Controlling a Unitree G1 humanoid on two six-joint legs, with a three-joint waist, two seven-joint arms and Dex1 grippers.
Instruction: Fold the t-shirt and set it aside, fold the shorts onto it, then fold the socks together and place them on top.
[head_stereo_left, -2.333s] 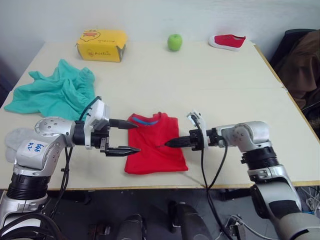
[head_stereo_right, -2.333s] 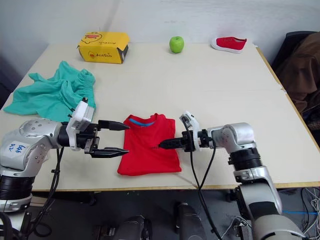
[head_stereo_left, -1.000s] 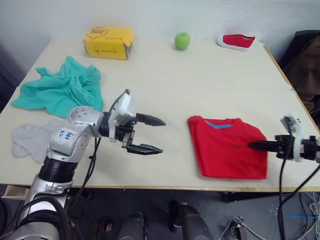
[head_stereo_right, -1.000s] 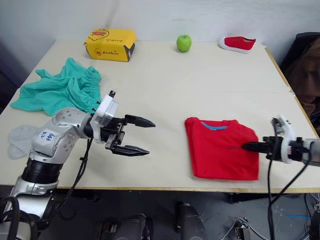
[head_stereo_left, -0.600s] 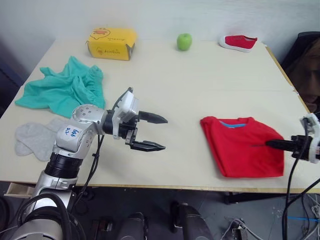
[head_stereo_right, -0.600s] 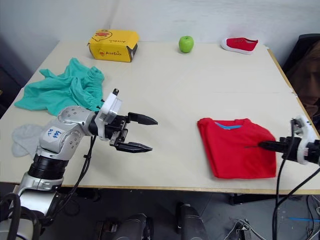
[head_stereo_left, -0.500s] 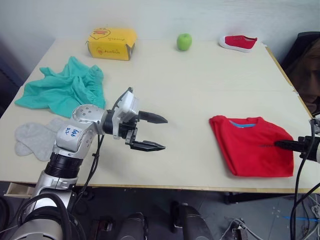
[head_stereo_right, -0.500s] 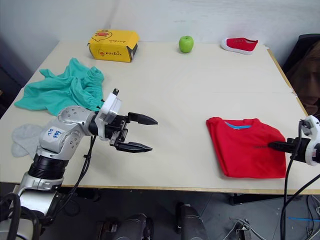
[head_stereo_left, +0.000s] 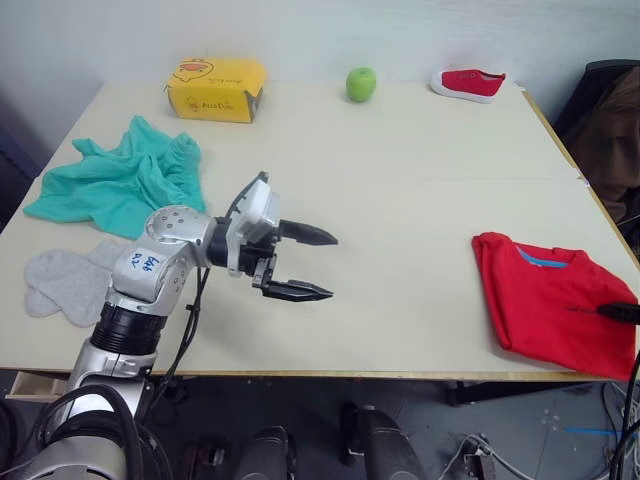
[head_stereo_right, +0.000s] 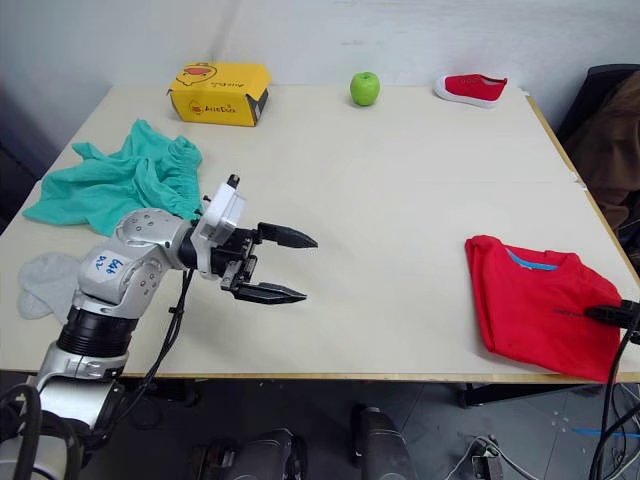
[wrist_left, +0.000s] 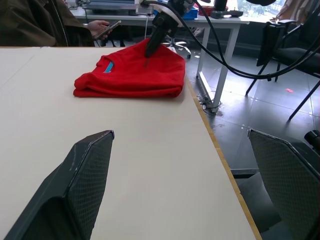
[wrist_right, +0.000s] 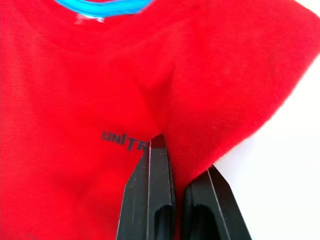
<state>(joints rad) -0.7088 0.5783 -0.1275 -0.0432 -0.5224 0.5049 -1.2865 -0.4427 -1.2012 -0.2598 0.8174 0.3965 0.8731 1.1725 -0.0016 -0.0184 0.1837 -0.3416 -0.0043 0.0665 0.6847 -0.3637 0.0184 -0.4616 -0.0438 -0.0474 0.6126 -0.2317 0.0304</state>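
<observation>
The folded red t-shirt lies at the table's front right corner, blue neck band up. My right gripper is shut on its right edge, and in the right wrist view the black fingers pinch a crease of red fabric beside the dark chest print. My left gripper hovers open and empty over the bare table, left of centre. The teal shorts lie crumpled at the left. The grey socks lie flat near the front left edge.
A yellow box, a green apple and a small red shoe stand along the far edge. A dark jacket hangs beyond the table's right side. A person's hand with a phone shows past the right edge.
The t-shirt has slid right across the table in my right gripper's hold, ending near the right edge. My left gripper has stayed open in about the same place.
</observation>
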